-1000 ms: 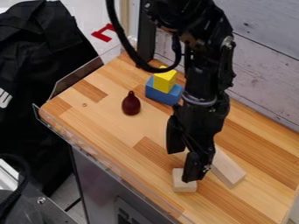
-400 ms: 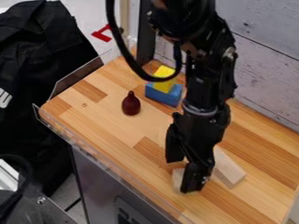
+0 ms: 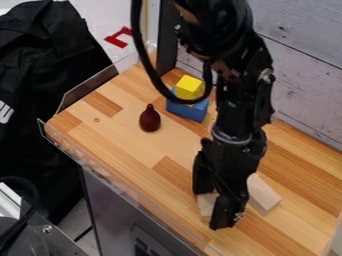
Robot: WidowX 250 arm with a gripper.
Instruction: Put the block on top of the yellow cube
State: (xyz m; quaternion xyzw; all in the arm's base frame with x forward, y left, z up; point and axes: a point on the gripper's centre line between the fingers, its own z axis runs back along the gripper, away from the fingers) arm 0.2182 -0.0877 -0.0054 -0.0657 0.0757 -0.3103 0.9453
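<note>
The wooden counter [image 3: 127, 145] carries everything and runs out beneath the jaws on every side. Above it hangs the black arm [image 3: 234, 107], its gripper [image 3: 210, 210] pointing steeply down, likely so the jaws can come round a low piece from above. They stand apart, one to each side of the small wooden block [image 3: 206, 204], with no clear sign of a squeeze.

Just beside the jaws, towards the wall, lies the long wooden block [image 3: 262, 194], close enough that the nearer finger could nudge it on closing. Well apart from them, towards the back corner, the blue block [image 3: 187, 109] serves as a base, lifting the yellow cube [image 3: 190, 87] into a raised target. The dark red pear-shaped piece [image 3: 150, 119] rests in front of that stack, probably unneeded.

The small block, presumably the one to move, sits on the counter between the jaws. Its visible side points towards the counter's near edge; with a finger covering part, I cannot tell its long axis surely.
</note>
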